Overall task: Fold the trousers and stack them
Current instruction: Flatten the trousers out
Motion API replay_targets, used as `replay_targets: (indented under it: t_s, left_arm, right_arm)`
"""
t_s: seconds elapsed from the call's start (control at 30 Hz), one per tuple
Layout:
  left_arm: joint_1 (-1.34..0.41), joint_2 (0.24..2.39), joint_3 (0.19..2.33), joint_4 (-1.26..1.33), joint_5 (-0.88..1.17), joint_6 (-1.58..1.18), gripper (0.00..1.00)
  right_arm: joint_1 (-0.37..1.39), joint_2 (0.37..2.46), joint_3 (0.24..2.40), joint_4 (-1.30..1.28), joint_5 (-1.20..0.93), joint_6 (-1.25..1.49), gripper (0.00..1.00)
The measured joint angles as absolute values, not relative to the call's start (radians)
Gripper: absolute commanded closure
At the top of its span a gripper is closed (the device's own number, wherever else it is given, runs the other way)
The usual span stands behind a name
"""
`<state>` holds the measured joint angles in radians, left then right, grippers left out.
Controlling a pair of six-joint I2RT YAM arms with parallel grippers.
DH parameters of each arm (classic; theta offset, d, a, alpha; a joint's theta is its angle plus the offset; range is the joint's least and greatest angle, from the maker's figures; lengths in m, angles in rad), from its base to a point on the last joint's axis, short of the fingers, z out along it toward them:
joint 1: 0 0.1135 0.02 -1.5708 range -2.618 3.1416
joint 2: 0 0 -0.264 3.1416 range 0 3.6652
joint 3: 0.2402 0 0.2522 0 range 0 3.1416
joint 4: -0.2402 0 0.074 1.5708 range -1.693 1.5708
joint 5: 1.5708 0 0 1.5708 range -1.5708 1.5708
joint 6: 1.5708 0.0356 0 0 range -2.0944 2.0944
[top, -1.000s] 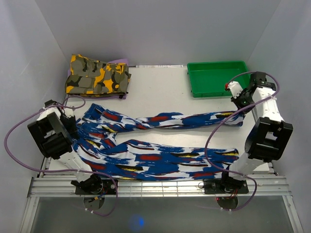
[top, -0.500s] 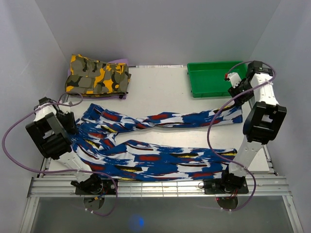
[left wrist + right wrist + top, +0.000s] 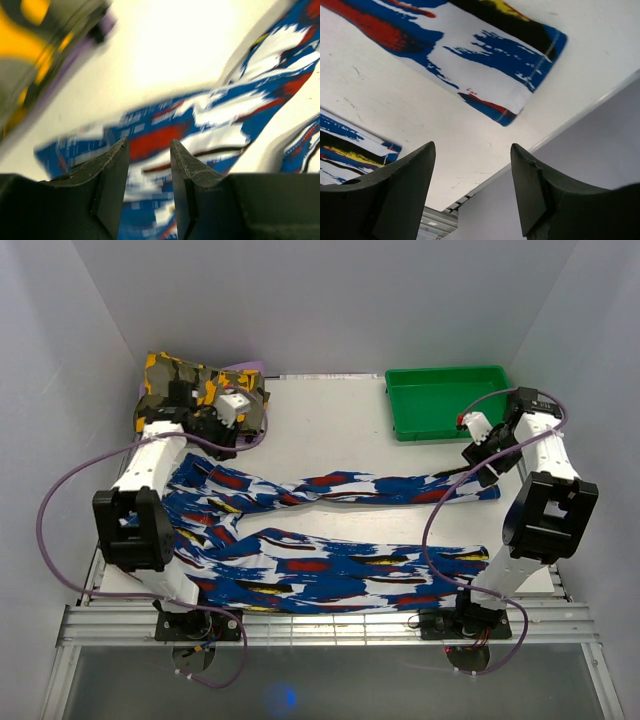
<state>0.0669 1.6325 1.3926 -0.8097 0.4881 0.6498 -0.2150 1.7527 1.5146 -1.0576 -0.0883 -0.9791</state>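
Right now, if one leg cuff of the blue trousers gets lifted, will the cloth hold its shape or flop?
Probably flop: the trousers lie flat with soft wrinkles and twisted legs. The rest would likely drag along the table, since both legs sprawl across it.

The trousers (image 3: 330, 565), across the centre of the top view, are soft matt cloth with a printed pattern, and the camouflage garment (image 3: 160, 375) at upper left is likewise matt cloth. The table (image 3: 330, 430) is smooth, matt white with faint scuffs in the right wrist view; the green tray (image 3: 440, 405) at upper right is smooth plastic with a slight sheen; the rail (image 3: 330, 625) along the bottom edge is ribbed bare metal. The left gripper (image 3: 148, 145) and right gripper (image 3: 471, 150) have dark matt fingers, apparently plastic, with slightly rough edges.
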Motion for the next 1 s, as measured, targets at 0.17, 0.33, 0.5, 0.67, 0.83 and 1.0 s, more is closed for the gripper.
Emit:
replay_targets:
  t_s: [0.17,0.33,0.5,0.67,0.83,1.0]
  left_arm:
    - [-0.116,1.831,1.545,-0.841,0.495,0.808,0.52]
    - [-0.204,1.977,1.612,-0.949,0.503,1.011,0.53]
    - [-0.246,1.999,1.615,-1.074,0.505,1.165,0.55]
    - [-0.276,2.007,1.614,-1.149,0.505,1.246,0.63]
    - [-0.291,2.008,1.592,-1.178,0.505,1.292,0.72]
    - [-0.299,2.008,1.577,-1.181,0.498,1.310,0.93]
  right_arm:
    - [-0.182,1.738,1.385,-1.021,-0.096,-1.021,0.28]
    - [-0.130,1.793,1.344,-0.932,-0.086,-1.046,0.28]
    - [-0.081,1.868,1.348,-0.844,-0.077,-1.056,0.35]
    - [-0.047,1.913,1.348,-0.797,-0.057,-1.058,0.51]
    - [-0.041,1.927,1.351,-0.773,-0.038,-1.054,0.63]
    - [-0.041,1.932,1.380,-0.753,-0.023,-1.055,0.86]
